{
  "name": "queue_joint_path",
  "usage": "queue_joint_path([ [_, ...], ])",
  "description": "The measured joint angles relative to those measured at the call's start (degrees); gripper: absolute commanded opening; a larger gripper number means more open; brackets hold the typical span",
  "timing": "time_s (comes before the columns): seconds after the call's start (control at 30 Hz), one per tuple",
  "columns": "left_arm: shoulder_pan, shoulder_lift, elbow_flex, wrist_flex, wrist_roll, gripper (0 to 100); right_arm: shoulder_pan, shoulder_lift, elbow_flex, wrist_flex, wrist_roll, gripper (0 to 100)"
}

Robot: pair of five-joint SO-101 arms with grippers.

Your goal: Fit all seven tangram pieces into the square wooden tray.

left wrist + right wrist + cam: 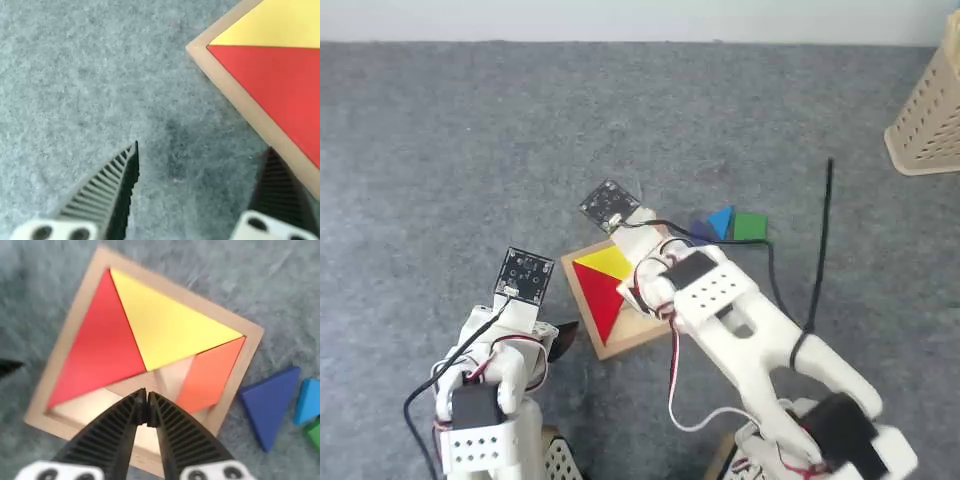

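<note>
Item: tray, under my right gripper, which is clenched and empty. Seated: red triangle, yellow triangle, orange piece; bare wood unfilled. Loose on bench beyond it: blue triangle, light-blue piece, green piece. My left gripper: released, beside tray corner.

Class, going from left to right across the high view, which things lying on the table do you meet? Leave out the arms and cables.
wooden tray → dark blue piece → light blue triangle → green piece → beige perforated container
</note>
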Motion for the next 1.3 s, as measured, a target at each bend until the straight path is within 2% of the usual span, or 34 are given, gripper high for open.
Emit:
queue_joint_path([
  [0.23,0.00,0.00,0.00,0.00,0.00,35,-3.52,2.55,3.69,-7.12,-2.81,0.9],
  [0.6,0.00,0.00,0.00,0.00,0.00,35,-4.40,7.74,3.52,-8.44,-2.73,0.9],
  [0.8,0.00,0.00,0.00,0.00,0.00,35,-4.48,7.65,4.40,-3.16,3.78,0.9],
  [0.97,0.00,0.00,0.00,0.00,0.00,35,-4.40,1.67,7.74,-0.26,7.12,0.9],
  [1.2,0.00,0.00,0.00,0.00,0.00,35,-4.22,-9.76,9.05,2.20,6.59,1.3],
  [1.3,0.00,0.00,0.00,0.00,0.00,35,-1.23,-11.43,9.05,2.46,5.63,7.7],
])
